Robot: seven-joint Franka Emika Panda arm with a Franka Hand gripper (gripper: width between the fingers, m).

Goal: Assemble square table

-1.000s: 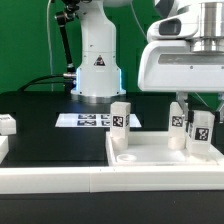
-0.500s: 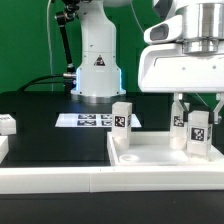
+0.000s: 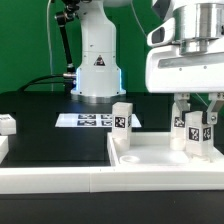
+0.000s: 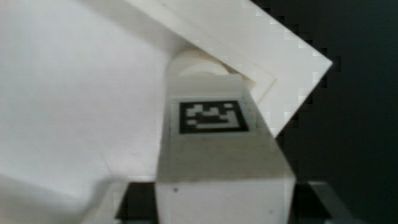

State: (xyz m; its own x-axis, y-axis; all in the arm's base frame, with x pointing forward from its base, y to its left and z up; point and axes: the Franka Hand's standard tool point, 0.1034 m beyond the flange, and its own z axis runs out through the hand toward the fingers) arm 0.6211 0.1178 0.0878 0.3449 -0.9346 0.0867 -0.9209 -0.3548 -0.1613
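The square table top (image 3: 150, 157), a white tray with a raised rim, lies at the exterior view's right. One white tagged leg (image 3: 121, 118) stands upright at its far left corner, and a second leg (image 3: 179, 127) stands at the far right. My gripper (image 3: 197, 118) is shut on a third leg (image 3: 198, 136) and holds it upright over the top's right corner, its lower end down at the rim. In the wrist view the held leg (image 4: 214, 130) runs between my dark fingers (image 4: 143, 203) toward a corner of the top (image 4: 80, 90). A fourth leg (image 3: 7, 124) lies at the far left.
The marker board (image 3: 88, 120) lies flat on the black table in front of the robot base (image 3: 97, 65). A long white rail (image 3: 55, 180) borders the table's front edge, with a white block (image 3: 3, 148) at its left end.
My gripper with the held leg has turned nearly in place. The top and the two legs standing on it have shifted slightly to the right.
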